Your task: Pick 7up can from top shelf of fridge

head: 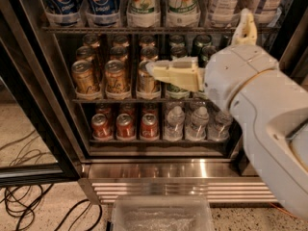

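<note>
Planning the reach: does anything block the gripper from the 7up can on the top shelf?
Nothing visible does. The 7up can stands at the front of the top shelf. The gripper hangs lower, in front of the green cans.

- Single view only, with no second view to overlap.
- Placed in front of the fridge [144,170], facing straight into its racks and tilted somewhat downward, with floor [72,201] and a clear bin [161,215] at 6 o'clock.
- Close in: top shelf [144,29] at 12 o'clock, with its cans cropped by the upper edge.
- Aimed past the robot's own arm [269,119], coming in from 4 o'clock and filling the right side.
- Gripper [163,71] near centre, in front of the middle rack [120,99].
- Door frame [29,105] at 9 o'clock, cables [29,206] at 7 o'clock.
</note>
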